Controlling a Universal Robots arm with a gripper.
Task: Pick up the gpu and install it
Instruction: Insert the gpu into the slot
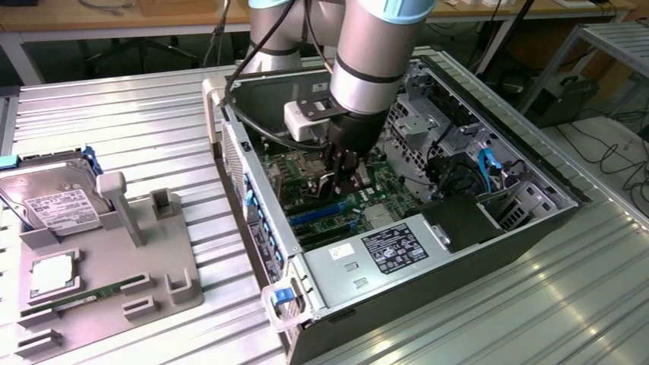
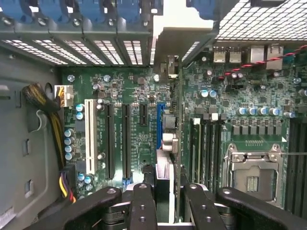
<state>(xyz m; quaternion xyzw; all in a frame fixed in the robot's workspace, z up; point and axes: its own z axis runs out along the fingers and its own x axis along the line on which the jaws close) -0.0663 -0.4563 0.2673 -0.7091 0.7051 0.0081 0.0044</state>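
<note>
i see my gripper (image 1: 343, 176) deep in the open computer case (image 1: 527, 220), with the gpu (image 2: 169, 143) edge-on between its fingers. case wall (image 1: 426, 114) and cpu socket lie on either side; the white slot (image 2: 89, 136) and black slots (image 2: 125, 139) beside lie open.

- The arm (image 1: 370, 53) comes down from the top of the exterior view, its silver-grey segment with a black band sloping slightly toward that view's left.
- A white box (image 1: 304, 118) is fixed to the side of the wrist, on the exterior view's left, with a black cable looping from it.
- Below the wrist, the black tool (image 1: 343, 181) points nearly straight down.
- In the wrist view the tool (image 2: 163, 191) shows as black linked fingers (image 2: 143, 206) with round pins, two on either side.
- The fingers stand partly closed, clamped on a thin upright card, the gpu (image 2: 168, 143), seen edge-on between them.
</note>
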